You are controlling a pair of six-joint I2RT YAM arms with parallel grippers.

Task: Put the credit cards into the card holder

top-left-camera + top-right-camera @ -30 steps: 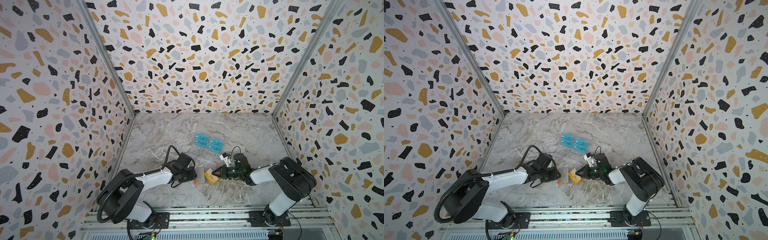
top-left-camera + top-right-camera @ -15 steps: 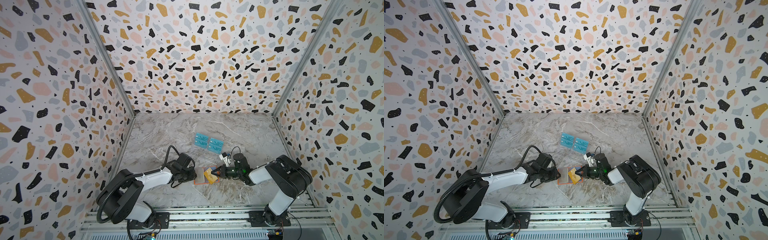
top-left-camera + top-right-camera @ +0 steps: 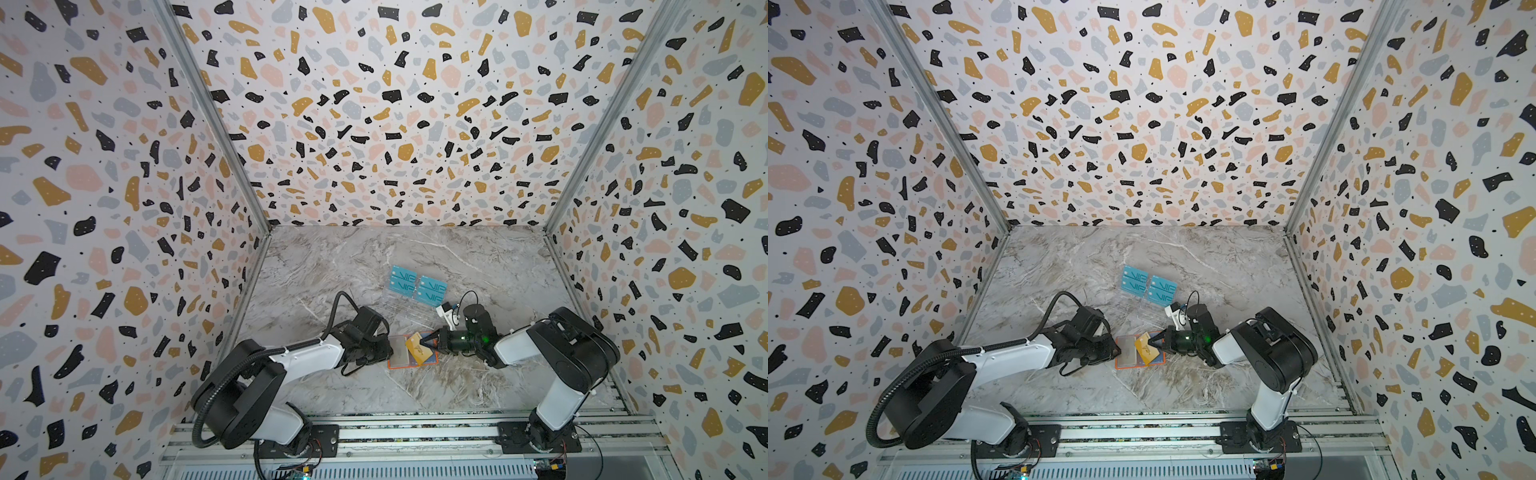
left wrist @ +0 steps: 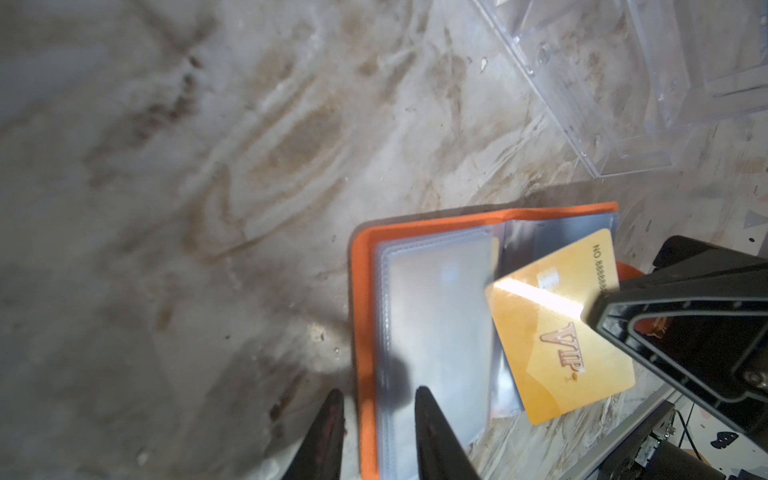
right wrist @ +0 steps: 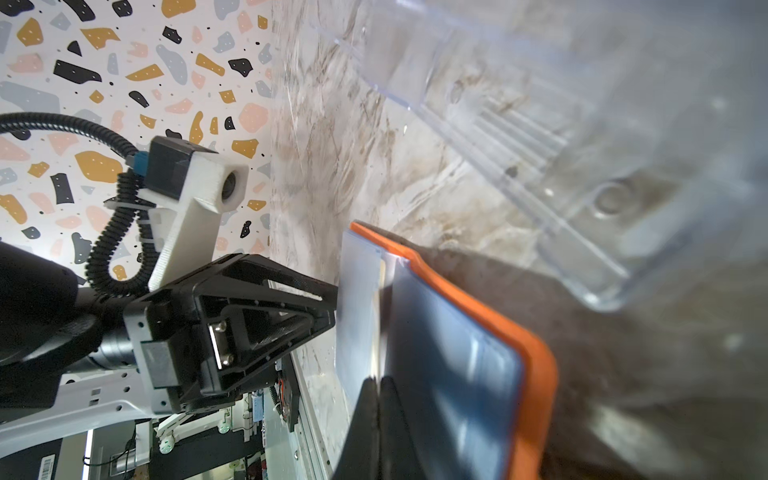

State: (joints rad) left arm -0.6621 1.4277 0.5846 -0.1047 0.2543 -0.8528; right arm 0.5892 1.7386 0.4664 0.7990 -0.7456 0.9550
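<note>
The orange card holder (image 3: 398,350) (image 3: 1128,352) lies open on the marble floor, with its bluish sleeves (image 4: 436,316) facing up. My left gripper (image 3: 388,351) (image 4: 378,411) is part open over its left edge, one finger outside the orange cover and one on the sleeves. My right gripper (image 3: 424,341) (image 5: 379,380) is shut on a gold credit card (image 4: 557,340) (image 3: 1146,349). That card is tilted, with one corner at the sleeves by the fold. Several teal VIP credit cards (image 3: 419,285) (image 3: 1149,286) stand farther back.
A clear acrylic tiered stand (image 3: 409,309) (image 4: 623,83) (image 5: 540,145) holds the teal cards, just behind the card holder and close to both grippers. Patterned walls close in three sides. An aluminium rail (image 3: 415,432) runs along the front.
The right arm's elbow has shifted slightly to the left. The right gripper and the gold card have also moved slightly left; the left gripper and the card holder are where they were.
</note>
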